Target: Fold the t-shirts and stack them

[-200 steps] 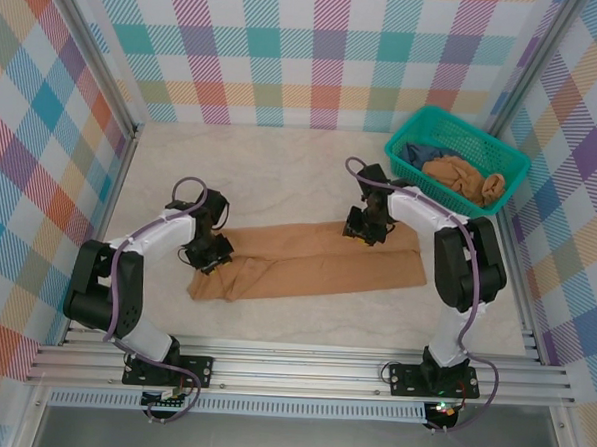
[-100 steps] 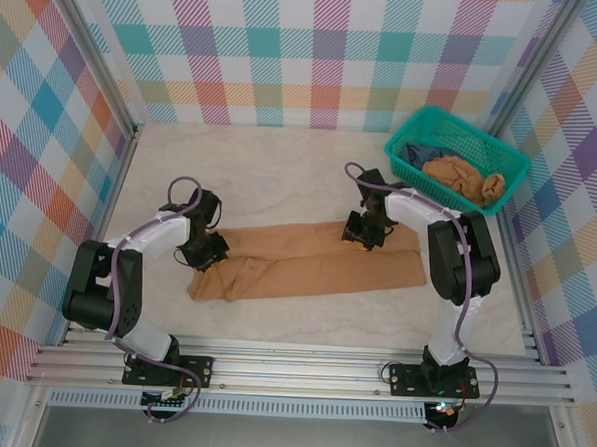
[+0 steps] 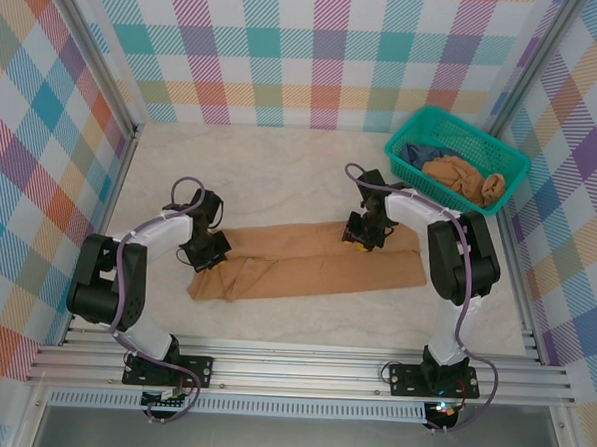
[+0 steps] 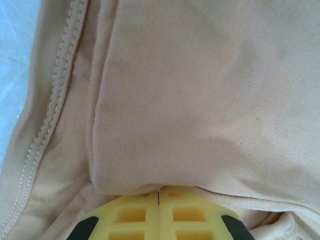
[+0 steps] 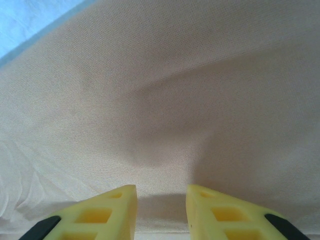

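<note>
The folded garment (image 3: 316, 265) lies flat, left of the basket (image 3: 408, 127) and nearer the arms. The left gripper (image 3: 209, 254), at the end farthest from the basket, pinches a fold. The right gripper (image 5: 161, 192), nearer the basket, rests spread on the cloth, so we judge it should close on all layers before we lift both evenly.

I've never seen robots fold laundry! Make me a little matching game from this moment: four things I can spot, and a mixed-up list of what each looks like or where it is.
Things:
1. basket
2. garment
3. left gripper
4. right gripper

Descriptions:
a. yellow fingers apart, just above tan cloth
b. teal mesh, in the far right corner
c. yellow fingers shut, pinching a fold of cloth
d. tan, lying as a long strip between the two arms

Pairs: 1-b, 2-d, 3-c, 4-a
</note>
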